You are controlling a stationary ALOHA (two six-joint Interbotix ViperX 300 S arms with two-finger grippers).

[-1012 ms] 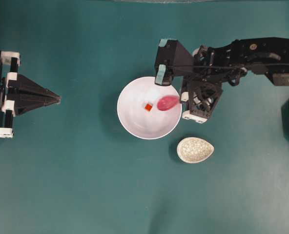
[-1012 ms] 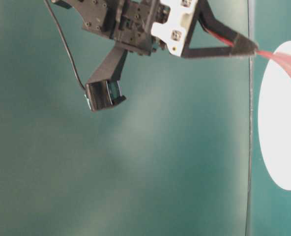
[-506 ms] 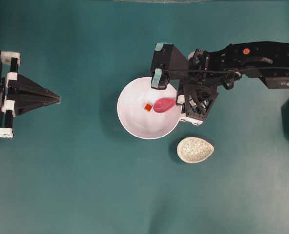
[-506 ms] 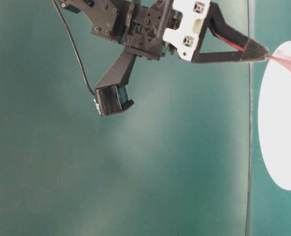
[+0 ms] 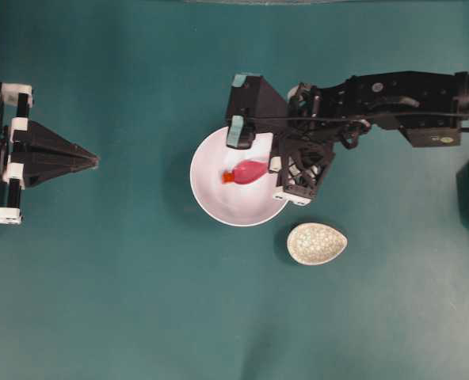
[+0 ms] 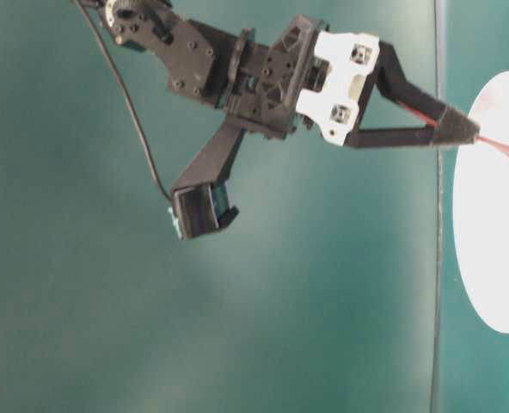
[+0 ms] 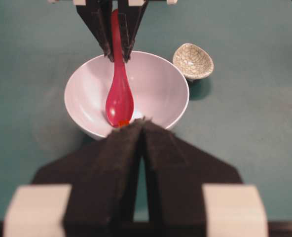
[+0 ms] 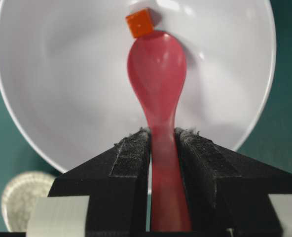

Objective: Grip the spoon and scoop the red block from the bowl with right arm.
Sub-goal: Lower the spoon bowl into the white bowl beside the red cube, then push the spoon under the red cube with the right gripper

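Note:
The white bowl (image 5: 211, 202) sits mid-table. My right gripper (image 8: 162, 134) is shut on the handle of the pink-red spoon (image 8: 157, 69), which reaches down into the bowl (image 8: 62, 89). The spoon's tip touches the small red block (image 8: 139, 22) on the bowl's floor. From overhead the spoon (image 5: 250, 170) points left with the red block (image 5: 228, 178) at its tip, and the right gripper (image 5: 279, 166) is at the bowl's right rim. My left gripper (image 5: 92, 161) rests far left, shut and holding nothing. In the left wrist view the spoon (image 7: 119, 94) hangs over the bowl (image 7: 161, 89).
A speckled egg-shaped spoon rest (image 5: 317, 243) lies just right of and below the bowl, also seen as the spoon rest (image 7: 193, 60). The right arm (image 5: 393, 99) stretches in from the right edge. Green table surface surrounds everything.
The right arm has moved left and lowered the spoon deeper into the bowl. The spoon's tip has reached the red block and nudged it leftward. The left arm stayed still.

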